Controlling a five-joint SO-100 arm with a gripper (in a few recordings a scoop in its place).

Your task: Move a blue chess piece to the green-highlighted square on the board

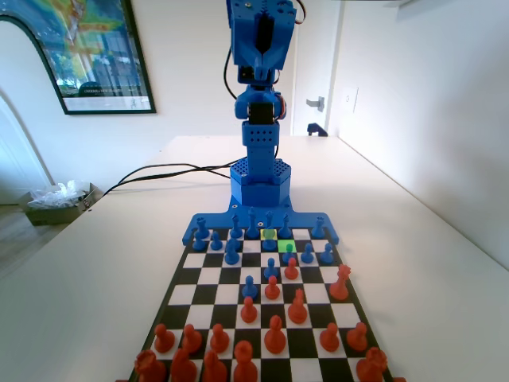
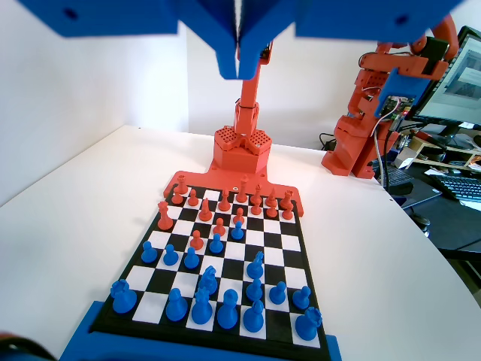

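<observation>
The chequered board (image 1: 208, 275) lies in front of the blue arm's base. In the fixed view, blue pieces (image 1: 231, 253) fill the far rows and orange-red pieces (image 1: 274, 335) the near rows. A bright green square (image 1: 289, 247) lies in the second row from the arm, with a small blue piece (image 1: 288, 255) standing at it. A yellow-green square (image 1: 269, 235) sits in the back row beside it. My gripper (image 2: 239, 69) hangs high above the board (image 2: 289, 242) in the wrist view, jaws pressed together with nothing between them. The blue pieces (image 2: 227, 304) stand far below it.
The arm's blue base (image 1: 260, 183) stands at the board's far end in the fixed view. A black cable (image 1: 159, 171) runs left across the white table. A wall rises on the right. In the wrist view, a desk with a monitor (image 2: 458, 83) stands at the right.
</observation>
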